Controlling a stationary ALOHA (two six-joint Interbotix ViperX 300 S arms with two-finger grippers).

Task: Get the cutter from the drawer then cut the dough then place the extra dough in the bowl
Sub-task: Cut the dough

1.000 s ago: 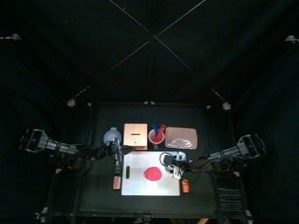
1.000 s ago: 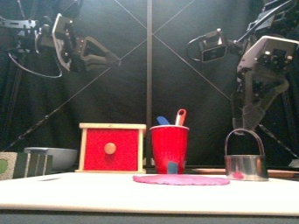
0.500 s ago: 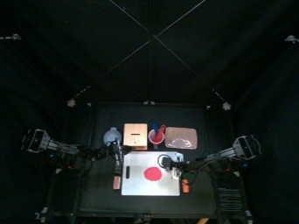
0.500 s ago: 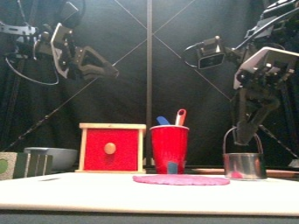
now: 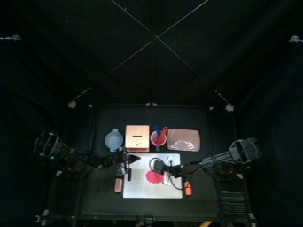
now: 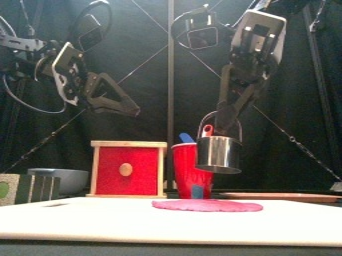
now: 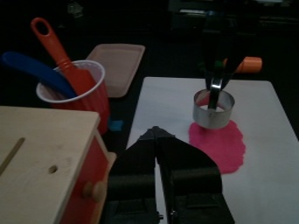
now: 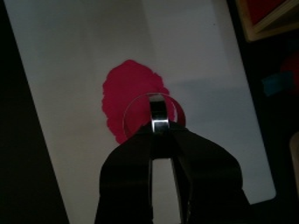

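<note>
Cutter (image 6: 215, 154) is up off the white board (image 5: 136, 188). 1 s ago it stood on the board at the dough's 3 o'clock; now it hangs in the air over the dough's 1 o'clock edge, well clear of it. Right gripper (image 8: 160, 128) is clenched on the wire handle, pinched between both jaws, with the cutter dangling upright below. Left arm has edged toward the table front. Left gripper (image 7: 162, 138) hovers near the board's 10 o'clock corner, jaws pressed together with nothing in them. Dough (image 6: 207, 206) is a flat pink-red disc, uncut, lying mid-board. Past the board, taken from its centre:
- blue-grey bowl (image 5: 113, 138) at 10 o'clock
- wooden box (image 5: 137, 136) with red drawer front at 11
- red cup (image 5: 160, 137) holding 1 blue and 1 red spatula at 12
- pink tray (image 5: 185, 139) at 1
</note>
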